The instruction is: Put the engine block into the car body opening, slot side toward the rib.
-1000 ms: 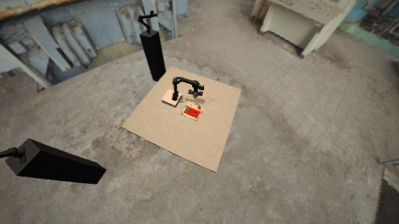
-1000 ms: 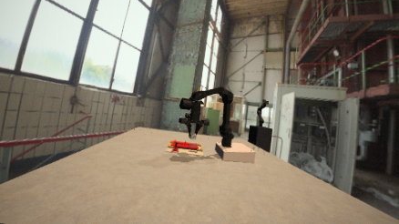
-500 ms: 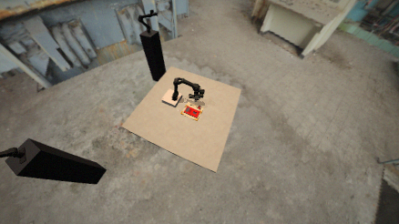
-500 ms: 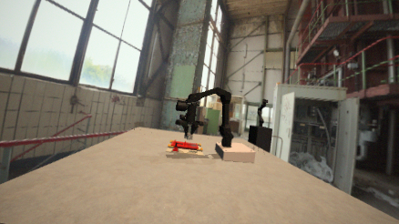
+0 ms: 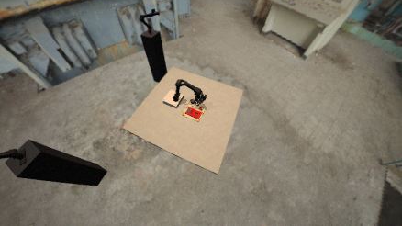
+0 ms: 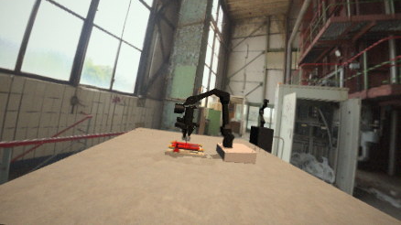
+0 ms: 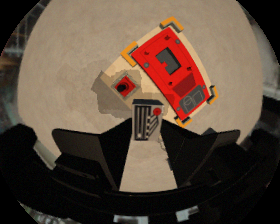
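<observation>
Gripper [image 5: 198, 104] [image 6: 186, 138] [image 7: 145, 121]: we see its two dark fingers closed on the engine block, one finger at each side.
Engine block [image 6: 186, 140] [image 7: 147, 120]: pinched between the fingertips; in the wrist view we note a grey body with dark parallel slots and a round red detail near one upper corner.
Car body [image 5: 194, 112] [image 6: 189, 146] [image 7: 175, 75]: red, resting on a pale board, with orange brackets [image 7: 171, 23] at its corners; we find the block apart from its opening.
Opening [image 7: 168, 61]: dark grey with a stepped outline; the block is outside it, and we cannot make out the rib with certainty.
Small red part [image 7: 124, 86]: set in a square grey frame on the board, beside the car body, with a black round top.
Arm [image 5: 188, 84] [image 6: 225, 112]: we observe it rising from a pale block-shaped base [image 5: 168, 102] [image 6: 240, 156] and bending down toward the board.
</observation>
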Available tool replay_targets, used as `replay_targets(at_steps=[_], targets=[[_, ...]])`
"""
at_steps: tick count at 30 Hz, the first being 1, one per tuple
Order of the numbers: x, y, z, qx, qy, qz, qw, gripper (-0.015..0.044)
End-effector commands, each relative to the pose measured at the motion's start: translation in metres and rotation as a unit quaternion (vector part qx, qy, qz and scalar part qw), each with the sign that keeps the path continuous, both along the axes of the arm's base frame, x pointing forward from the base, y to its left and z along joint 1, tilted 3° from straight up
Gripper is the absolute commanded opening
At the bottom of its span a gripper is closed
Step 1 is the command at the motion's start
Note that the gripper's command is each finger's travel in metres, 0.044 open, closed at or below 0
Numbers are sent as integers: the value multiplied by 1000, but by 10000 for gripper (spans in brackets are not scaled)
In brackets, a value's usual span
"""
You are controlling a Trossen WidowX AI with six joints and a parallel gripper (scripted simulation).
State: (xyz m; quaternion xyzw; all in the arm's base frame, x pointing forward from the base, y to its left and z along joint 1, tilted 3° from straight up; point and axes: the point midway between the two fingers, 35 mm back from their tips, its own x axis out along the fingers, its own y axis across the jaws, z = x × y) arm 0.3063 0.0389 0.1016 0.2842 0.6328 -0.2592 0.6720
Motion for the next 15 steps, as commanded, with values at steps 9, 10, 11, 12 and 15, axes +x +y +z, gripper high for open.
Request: replay_targets(at_steps=[9, 10, 11, 12, 15], targets=[[16, -33, -12, -8, -6, 130, 992, 0], [17, -36, -13, -9, -7, 140, 990, 0], [18, -38, -14, -10, -7, 149, 989, 0], [18, -41, -15, -11, -7, 159, 987, 0], [21, -50, -18, -14, -8, 189, 982, 0]])
